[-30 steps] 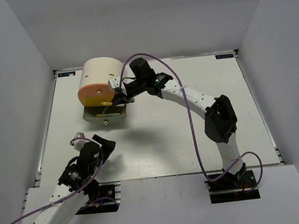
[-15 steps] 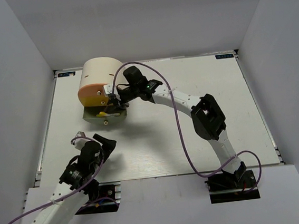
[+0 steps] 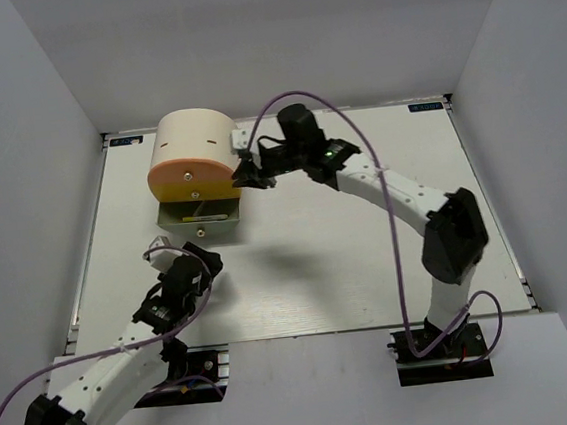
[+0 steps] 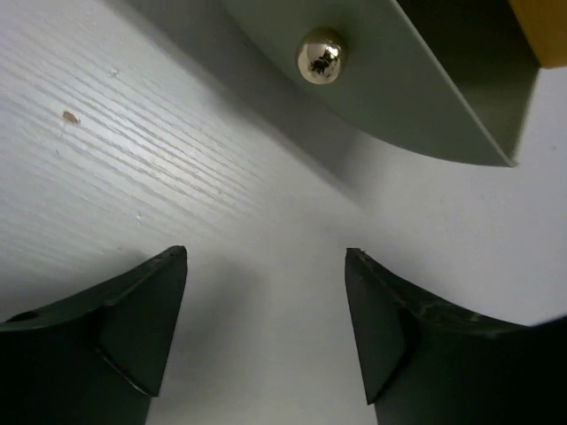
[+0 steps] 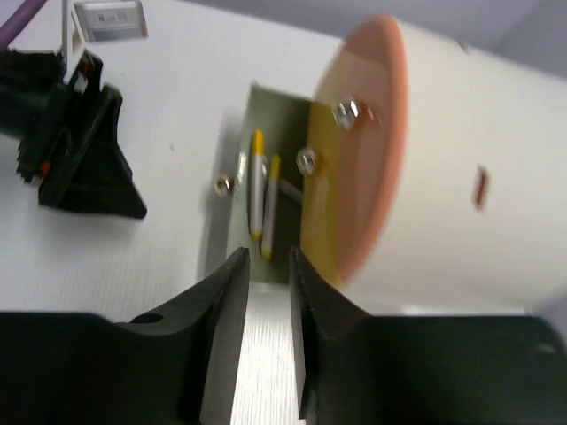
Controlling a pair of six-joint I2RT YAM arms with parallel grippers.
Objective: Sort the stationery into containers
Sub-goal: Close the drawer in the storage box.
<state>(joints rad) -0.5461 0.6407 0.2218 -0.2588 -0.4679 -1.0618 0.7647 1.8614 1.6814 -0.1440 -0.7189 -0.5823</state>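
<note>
The cream half-cylinder organiser (image 3: pixel 194 139) stands at the back left, with an orange front (image 3: pixel 187 170) and a yellow drawer (image 3: pixel 201 189). Its lowest grey-green drawer (image 3: pixel 176 221) is pulled out. Two thin pale-yellow sticks (image 5: pixel 257 190) lie inside it; one also shows in the top view (image 3: pixel 209 216). My right gripper (image 3: pixel 243 172) hovers by the organiser's right side, its fingers (image 5: pixel 221 292) a narrow gap apart with nothing between them. My left gripper (image 3: pixel 204 259) is open and empty, just in front of the drawer's round knob (image 4: pixel 321 53).
The organiser's closed drawers carry small metal knobs (image 5: pixel 347 112). The left gripper shows as a black shape in the right wrist view (image 5: pixel 84 150). White walls enclose the table (image 3: pixel 368 255) on three sides.
My right gripper has drawn back from over the open drawer to the organiser's right side. My left arm has reached forward, so its gripper is closer to the drawer knob.
</note>
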